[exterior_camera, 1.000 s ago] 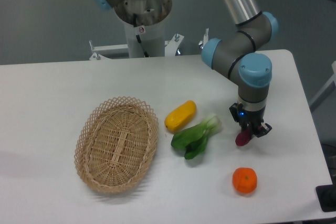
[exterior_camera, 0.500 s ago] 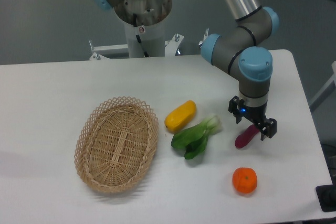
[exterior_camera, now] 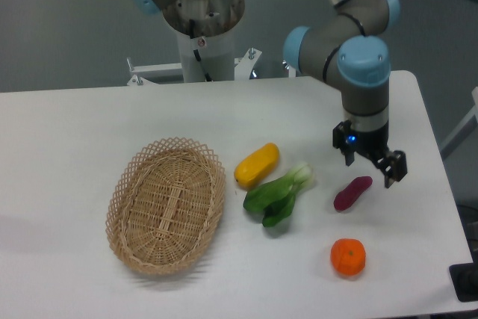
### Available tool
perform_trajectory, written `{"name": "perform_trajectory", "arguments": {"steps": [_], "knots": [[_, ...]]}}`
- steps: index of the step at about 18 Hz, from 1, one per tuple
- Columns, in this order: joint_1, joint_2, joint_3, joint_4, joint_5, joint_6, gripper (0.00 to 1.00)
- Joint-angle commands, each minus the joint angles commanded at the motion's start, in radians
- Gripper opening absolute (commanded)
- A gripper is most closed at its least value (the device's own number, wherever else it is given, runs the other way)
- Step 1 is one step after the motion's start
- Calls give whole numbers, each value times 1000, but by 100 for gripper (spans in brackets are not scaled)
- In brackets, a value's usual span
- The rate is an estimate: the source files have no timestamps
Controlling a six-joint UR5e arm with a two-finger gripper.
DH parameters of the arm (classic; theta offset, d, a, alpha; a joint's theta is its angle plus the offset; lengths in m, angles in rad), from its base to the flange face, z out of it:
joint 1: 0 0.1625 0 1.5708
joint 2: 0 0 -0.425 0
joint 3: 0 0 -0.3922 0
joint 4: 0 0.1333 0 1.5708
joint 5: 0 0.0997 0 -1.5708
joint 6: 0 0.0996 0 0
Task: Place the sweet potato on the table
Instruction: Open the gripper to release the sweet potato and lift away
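The sweet potato (exterior_camera: 351, 193), a small dark magenta-purple tuber, lies flat on the white table (exterior_camera: 89, 132) at the right, between the leafy green and the table's right edge. My gripper (exterior_camera: 370, 167) hangs just above and slightly behind it, open, with its two fingers spread apart and nothing between them. The fingers are clear of the tuber.
A yellow oblong vegetable (exterior_camera: 257, 165) and a green leafy bok choy (exterior_camera: 279, 194) lie left of the tuber. An orange (exterior_camera: 348, 257) sits nearer the front edge. An oval wicker basket (exterior_camera: 166, 204) stands at the left. The arm's base (exterior_camera: 202, 20) rises behind the table.
The gripper was shut on the sweet potato a second ago. It opened, left the tuber lying on the table, and has risen and shifted slightly right.
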Motion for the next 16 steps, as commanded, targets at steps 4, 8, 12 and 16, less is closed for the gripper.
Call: {"name": "perform_trajectory", "arguments": {"steps": [4,8,12,16], "knots": [[80,28,63,-175,-9,156,100],[190,74,66,-263,-66,337,100],[275,86,71,-315,-147,459,100],[281,88,71,-316,-150,465,100]]}}
